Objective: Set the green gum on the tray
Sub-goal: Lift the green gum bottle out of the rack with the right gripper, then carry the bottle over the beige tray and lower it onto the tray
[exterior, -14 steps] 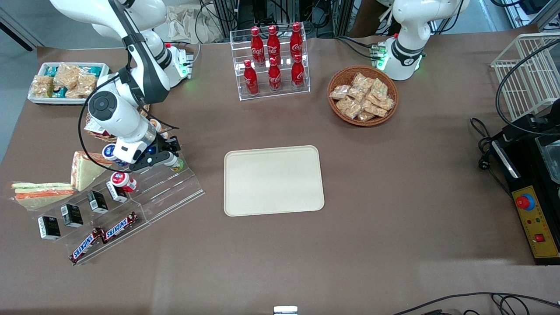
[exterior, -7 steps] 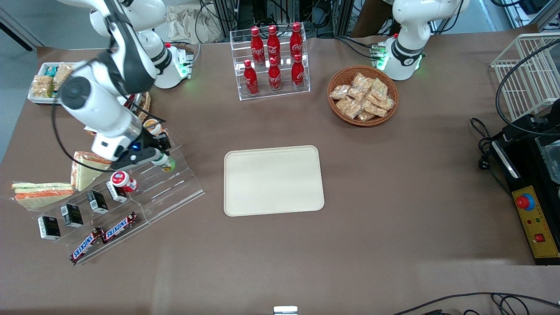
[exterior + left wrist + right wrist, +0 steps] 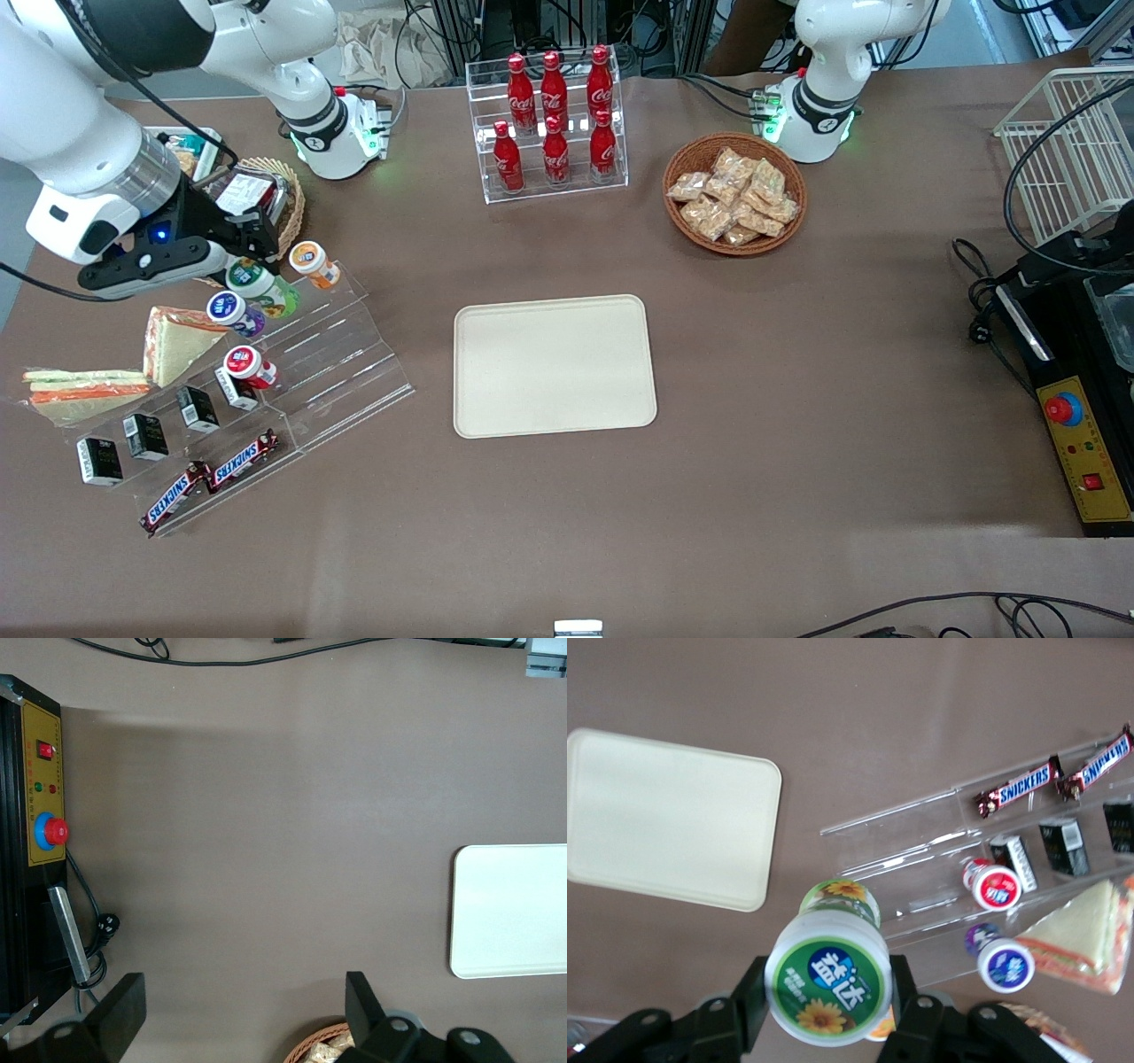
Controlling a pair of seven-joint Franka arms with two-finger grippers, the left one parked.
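My gripper (image 3: pixel 251 266) is shut on the green gum (image 3: pixel 259 285), a small bottle with a green-and-white lid and a yellow-green body. It hangs tilted above the clear acrylic stand (image 3: pixel 337 372), between the orange-lidded bottle (image 3: pixel 311 261) and the purple-lidded bottle (image 3: pixel 232 310). In the right wrist view the green gum (image 3: pixel 827 986) fills the gap between the black fingers (image 3: pixel 749 1003) of the gripper (image 3: pixel 827 1001). The cream tray (image 3: pixel 554 365) lies flat mid-table with nothing on it, well away toward the parked arm's end, and the same tray (image 3: pixel 664 819) shows in the wrist view.
The stand also holds a red-lidded bottle (image 3: pixel 248 365), black boxes (image 3: pixel 146 434) and Snickers bars (image 3: pixel 213 478). Sandwiches (image 3: pixel 177 341) lie beside it. A cola rack (image 3: pixel 554 124) and a snack basket (image 3: pixel 735 195) stand farther from the camera than the tray.
The arm has risen and swung toward the working arm's end of the table, lifting the green gum off the stand. The purple-lidded and orange-lidded bottles are uncovered.
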